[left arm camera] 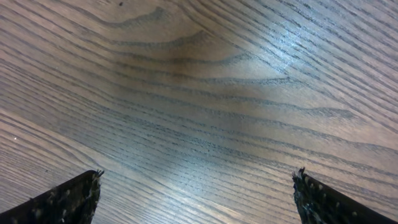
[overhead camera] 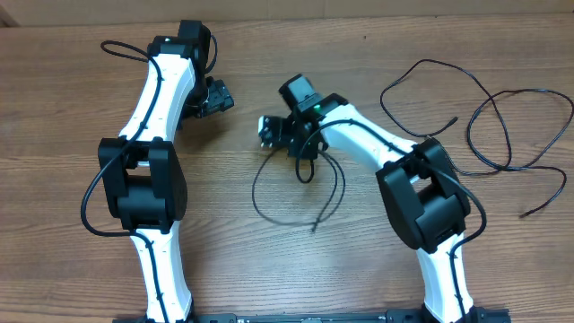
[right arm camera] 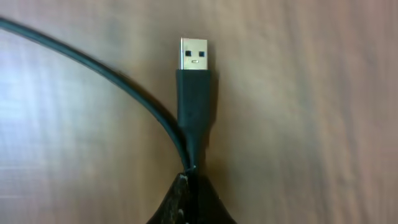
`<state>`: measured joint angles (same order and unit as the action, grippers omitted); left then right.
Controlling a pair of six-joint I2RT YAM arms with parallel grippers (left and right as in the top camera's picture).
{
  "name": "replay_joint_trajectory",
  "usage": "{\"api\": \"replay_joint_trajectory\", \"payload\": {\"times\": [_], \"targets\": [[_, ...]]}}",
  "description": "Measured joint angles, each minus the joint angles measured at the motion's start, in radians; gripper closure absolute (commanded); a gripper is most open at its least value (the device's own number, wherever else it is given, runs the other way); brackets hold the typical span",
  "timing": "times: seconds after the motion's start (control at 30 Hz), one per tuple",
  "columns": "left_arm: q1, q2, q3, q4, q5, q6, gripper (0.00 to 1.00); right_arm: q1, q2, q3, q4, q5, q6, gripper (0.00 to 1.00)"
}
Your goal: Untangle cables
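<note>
1. Cables: two lie on the table. The near cable loops under the right wrist at mid-table. The far cable sprawls well apart, toward the right edge.
2. The right gripper is fully closed, pinching the near cable right where its USB plug ends and the cord begins.
3. The key relation is that the plug's long axis runs straight out from the fingertips, silver end pointing away. The cord bends back sharply at the pinch and curves off to the wrist view's upper left. I cannot tell whether that curve is the plug's own cord or a second strand caught alongside.
4. In the overhead view the loop trails from the right gripper back toward the robot's base, so, as I judge it, a pull away from there would draw it out.
5. The left gripper stands wide open over bare wood, holding nothing. Overhead, the left gripper sits near the plug end, but the right arm is the nearer one to both cables.
</note>
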<state>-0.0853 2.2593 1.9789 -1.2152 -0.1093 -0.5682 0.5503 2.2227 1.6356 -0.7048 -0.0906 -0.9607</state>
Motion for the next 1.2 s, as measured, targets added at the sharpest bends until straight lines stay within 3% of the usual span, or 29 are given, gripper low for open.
{"api": "replay_joint_trajectory", "payload": {"times": [0.1, 0.2, 0.33, 0.7, 0.73, 0.8, 0.83, 1.07, 1.2], "targets": [[0.0, 0.0, 0.0, 0.0, 0.0, 0.0, 0.0, -0.033, 0.002, -0.002, 0.029, 0.017, 0.045, 0.96], [0.0, 0.0, 0.0, 0.0, 0.0, 0.0, 0.01, -0.06, 0.002, -0.003, 0.035, 0.022, 0.092, 0.71], [0.0, 0.0, 0.0, 0.0, 0.0, 0.0, 0.0, -0.087, 0.002, -0.003, 0.049, 0.024, 0.178, 0.63], [0.0, 0.0, 0.0, 0.0, 0.0, 0.0, 0.01, -0.111, 0.002, -0.002, -0.008, -0.006, 0.348, 0.68], [0.0, 0.0, 0.0, 0.0, 0.0, 0.0, 0.01, -0.111, 0.002, -0.002, -0.019, -0.011, 0.352, 0.73], [0.0, 0.0, 0.0, 0.0, 0.0, 0.0, 0.0, -0.111, 0.002, 0.0, -0.039, -0.024, 0.354, 0.93], [0.0, 0.0, 0.0, 0.0, 0.0, 0.0, 0.0, -0.111, 0.002, 0.001, -0.046, -0.031, 0.36, 0.96], [0.0, 0.0, 0.0, 0.0, 0.0, 0.0, 0.01, -0.111, 0.002, 0.006, -0.053, -0.032, 0.473, 0.96], [0.0, 0.0, 0.0, 0.0, 0.0, 0.0, 0.0, -0.112, 0.006, 0.066, -0.155, -0.015, 0.497, 0.96]]}}
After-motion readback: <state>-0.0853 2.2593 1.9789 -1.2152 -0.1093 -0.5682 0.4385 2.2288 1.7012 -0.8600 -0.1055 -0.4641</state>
